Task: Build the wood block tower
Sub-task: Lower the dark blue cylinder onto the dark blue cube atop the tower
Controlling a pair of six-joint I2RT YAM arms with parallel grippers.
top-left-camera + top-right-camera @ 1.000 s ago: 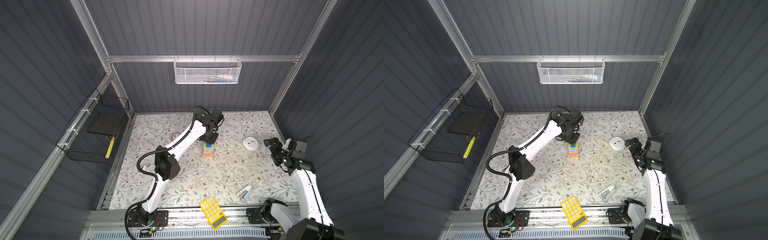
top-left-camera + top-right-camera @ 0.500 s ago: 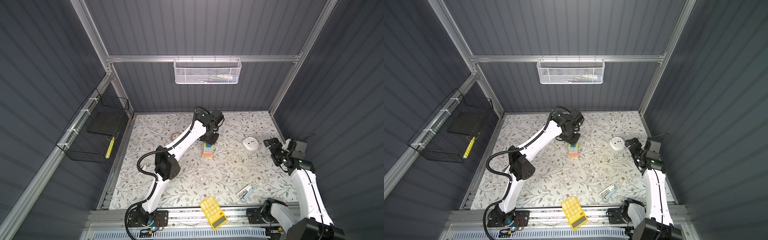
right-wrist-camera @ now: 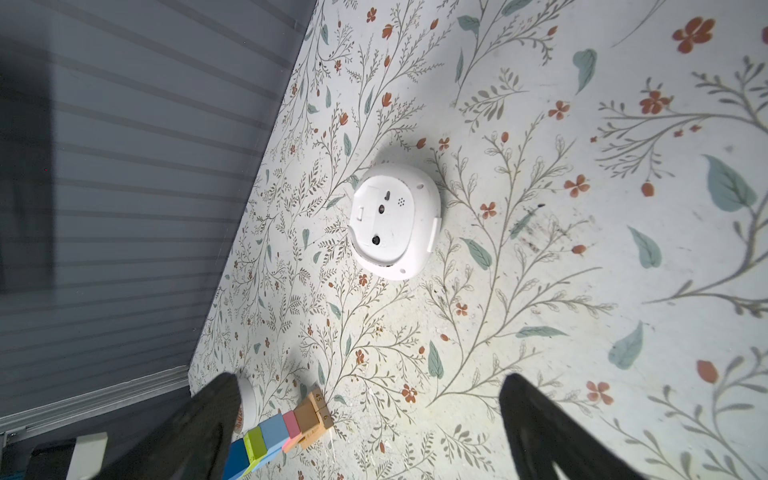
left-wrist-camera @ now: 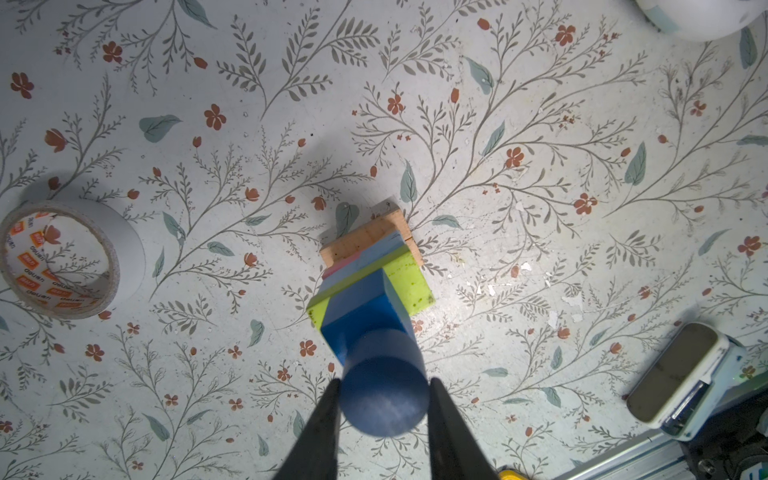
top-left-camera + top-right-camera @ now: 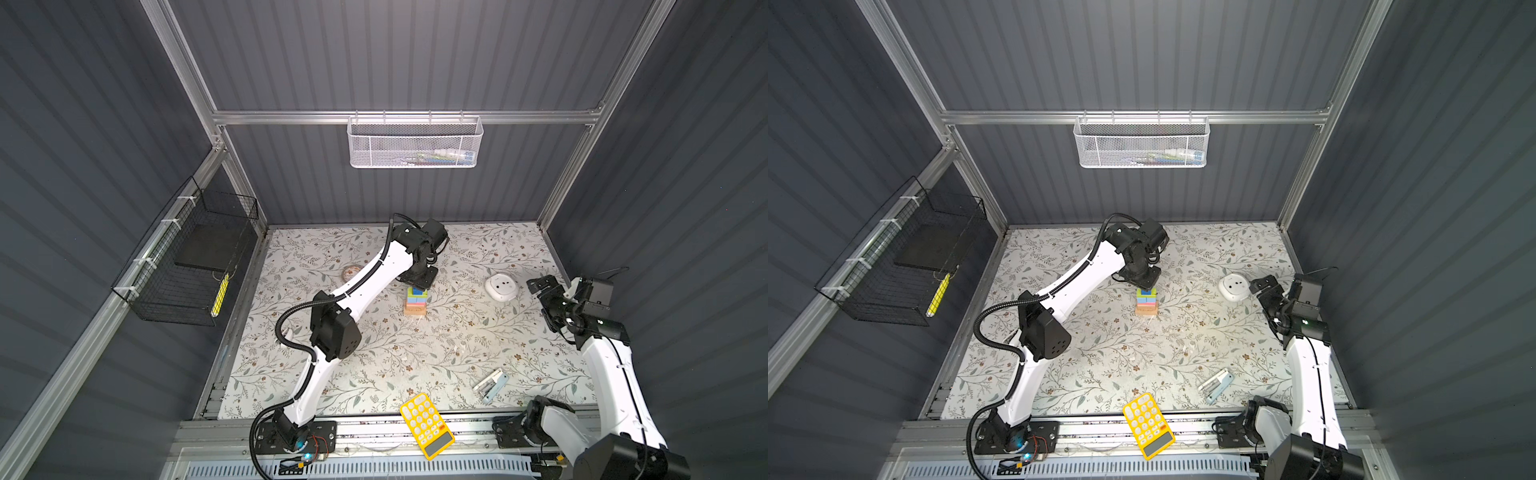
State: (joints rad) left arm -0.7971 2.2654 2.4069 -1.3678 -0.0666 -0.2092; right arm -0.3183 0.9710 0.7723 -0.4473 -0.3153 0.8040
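**Describer:** Nothing visible has moved since a second ago; both arms and the tower (image 5: 416, 300) sit as they did.

**Reader:** Where does the tower stand?

**Describer:** It stands upright on the floral surface (image 5: 374, 353), toward the back and near the middle. It is between a roll of tape (image 5: 352, 272) and a white round device (image 5: 501, 287), apart from both.

**Reader:** What is it made of?

**Describer:** The left wrist view looks down its length. Tan bars (image 4: 365, 237) form the base, then come a pink bar (image 4: 338, 268) and a light-blue layer (image 4: 365, 262). Above them a lime-green bar (image 4: 409, 282) lies crosswise, then a dark-blue cube (image 4: 357, 320). A dark-blue cylinder (image 4: 384, 403) is topmost.

**Reader:** And the left claw?

**Describer:** The left claw (image 4: 384, 380) points straight down over the tower and is set narrow. Its two black fingers (image 4: 324, 424) press against opposite sides of the dark-blue cylinder, which appears to sit on the dark-blue cube.

**Reader:** The right claw?

**Describer:** The right claw (image 3: 369, 378) hangs by the right edge of the surface, spread wide and empty. It is near the white round device and well apart from the tower.

**Reader:** Anything else?

**Describer:** A yellow calculator (image 5: 427, 424) lies at the front edge. A pale-blue stapler (image 5: 490, 386) lies near the front right.
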